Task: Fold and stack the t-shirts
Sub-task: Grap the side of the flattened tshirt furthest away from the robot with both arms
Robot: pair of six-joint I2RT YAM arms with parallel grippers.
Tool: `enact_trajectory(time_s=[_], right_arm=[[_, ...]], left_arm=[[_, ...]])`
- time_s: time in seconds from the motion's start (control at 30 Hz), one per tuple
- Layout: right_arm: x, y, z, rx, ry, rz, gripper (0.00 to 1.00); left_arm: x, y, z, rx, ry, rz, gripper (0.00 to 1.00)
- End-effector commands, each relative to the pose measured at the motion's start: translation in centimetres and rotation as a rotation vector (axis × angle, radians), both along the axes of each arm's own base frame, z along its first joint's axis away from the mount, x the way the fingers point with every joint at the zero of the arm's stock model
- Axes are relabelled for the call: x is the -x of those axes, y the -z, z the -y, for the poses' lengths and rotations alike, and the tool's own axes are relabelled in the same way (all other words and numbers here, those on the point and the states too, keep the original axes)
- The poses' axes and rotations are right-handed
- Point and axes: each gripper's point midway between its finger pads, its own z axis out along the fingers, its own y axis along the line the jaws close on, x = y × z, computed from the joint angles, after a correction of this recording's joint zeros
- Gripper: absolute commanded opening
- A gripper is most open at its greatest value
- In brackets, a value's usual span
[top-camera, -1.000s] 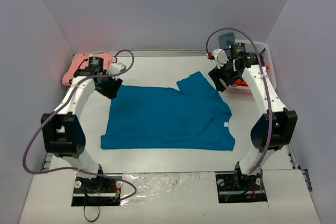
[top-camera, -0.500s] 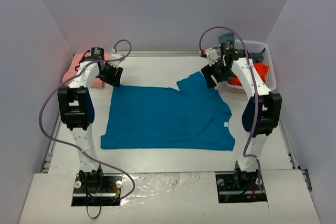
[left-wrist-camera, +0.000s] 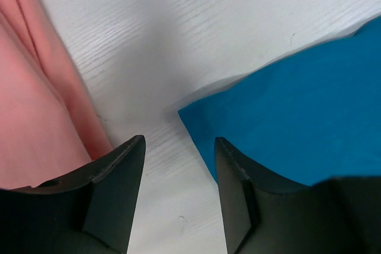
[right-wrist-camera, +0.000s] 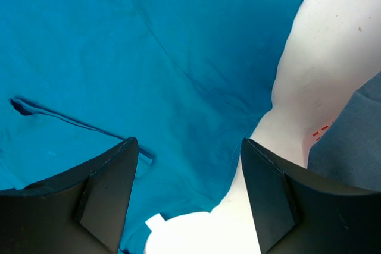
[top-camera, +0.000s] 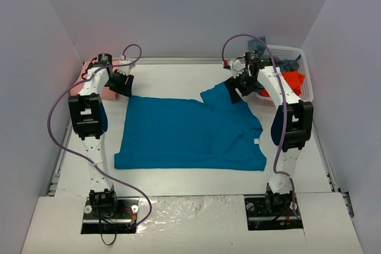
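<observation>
- You're in a robot lab test cell, not a home or shop.
- Plain lavender walls point(top-camera: 178, 10) box you in: behind both pincers, left of the left pincer point(top-camera: 123, 85), right of the right pincer point(top-camera: 238, 91).
- White wood-grain table point(top-camera: 172, 75) under both pincers, arm bases point(top-camera: 108, 209) bolted at its near edge.
- Purple cables point(top-camera: 50, 126) loop loose off each arm.
- White lattice basket point(top-camera: 307, 84) just right of the right pincer, looks like a staged prop.

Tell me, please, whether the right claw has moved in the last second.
Yes. The right claw has shifted left, away from the basket, and now hangs over the teal shirt's sleeve.
</observation>
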Motion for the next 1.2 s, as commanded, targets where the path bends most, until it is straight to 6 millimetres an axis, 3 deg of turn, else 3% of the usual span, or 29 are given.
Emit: enact_trajectory(time_s=[0.0,0.4,0.7,0.9,1.17], right_arm=[[0.5,0.6,-0.3,0.006,-0.002,-0.035,0.65],[0.8,2.0,0.0,0.029,-0.01,-0.067,0.66],[0.8,2.6,0.2,0.039,-0.009,-0.076,0.67],[1.1,3.0,0.5,0.052,-0.008,-0.087,0.68],[0.3,2.4,0.4,0.048,0.003,-0.059,0.68]], left_arm=[[0.2,-1.4,0.6,0.05,0.031,-0.003,0.49],[0.2,1.1,0.9,0.076,0.023,-0.069,0.48],[0.7,1.4,1.6,0.112,0.032,-0.094,0.33],[1.6,2.5,1.8,0.125,0.044,-0.133,0.3],[2.2,2.4,2.3,0.152,0.058,-0.147,0.02]])
